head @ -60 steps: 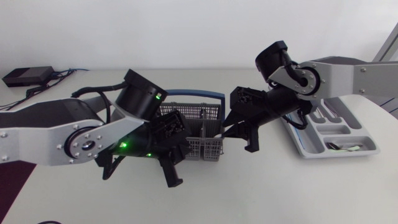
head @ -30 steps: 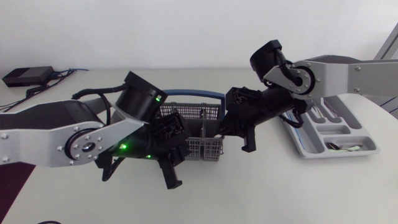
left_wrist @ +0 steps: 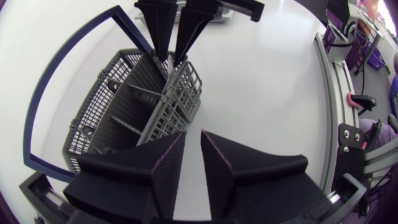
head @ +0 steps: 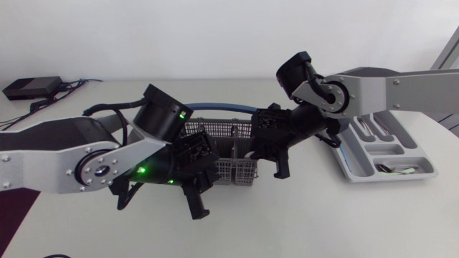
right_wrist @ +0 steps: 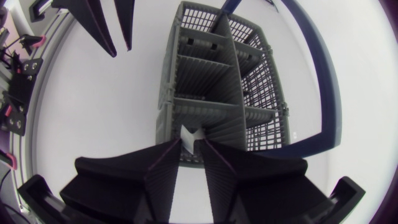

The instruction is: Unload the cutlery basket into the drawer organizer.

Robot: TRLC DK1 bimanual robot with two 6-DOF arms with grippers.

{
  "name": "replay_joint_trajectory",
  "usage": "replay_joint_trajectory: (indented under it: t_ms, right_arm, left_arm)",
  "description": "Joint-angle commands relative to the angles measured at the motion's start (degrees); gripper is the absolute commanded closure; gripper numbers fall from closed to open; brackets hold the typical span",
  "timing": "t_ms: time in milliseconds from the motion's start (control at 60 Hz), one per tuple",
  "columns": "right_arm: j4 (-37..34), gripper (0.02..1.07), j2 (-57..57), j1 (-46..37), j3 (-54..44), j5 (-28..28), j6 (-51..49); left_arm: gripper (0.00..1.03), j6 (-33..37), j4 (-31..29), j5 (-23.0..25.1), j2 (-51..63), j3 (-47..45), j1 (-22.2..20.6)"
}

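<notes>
The right arm [head: 373,84] has swung closer to the grey plastic mesh cutlery basket with the blue hoop handle [head: 238,172], which sits in the middle of the white table [head: 323,222]. The right claw [right_wrist: 189,145] is now over the basket's end pocket. The left arm [head: 50,150] has stayed put. The left claw [left_wrist: 193,137], just beside the basket, is a little apart, with only table in the gap. A small shiny bit [right_wrist: 190,134] sits at the right claw's tip, and I cannot tell if the claw pinches it. The arms cover much of the basket. The grey plastic drawer organizer [head: 358,172] lies far right, partly behind the right arm, and its contents are hard to make out.
</notes>
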Motion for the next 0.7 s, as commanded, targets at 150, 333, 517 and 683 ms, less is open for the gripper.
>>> replay_joint_trajectory:
  t_ms: [150, 333, 517, 683]
  right_arm:
    - [-3.54, 0.77, 1.82, 1.76, 2.24, 2.66, -4.28]
    - [-7.40, 0.80, 3.14, 2.64, 4.88, 5.65, -7.09]
    - [-12.06, 0.83, 4.99, 3.34, 6.99, 7.49, -10.52]
    - [-16.10, 0.93, 7.62, 3.96, 9.98, 8.55, -12.10]
  left_arm:
    - [0.81, 1.30, -0.28, 0.55, -0.65, -1.57, 0.25]
    - [0.81, 1.74, -0.19, 0.55, -0.65, -1.83, 0.69]
    - [0.81, 1.92, 0.25, 0.64, -0.65, -2.18, 0.95]
    - [0.81, 2.18, 0.60, 0.81, -0.65, -2.53, 1.13]
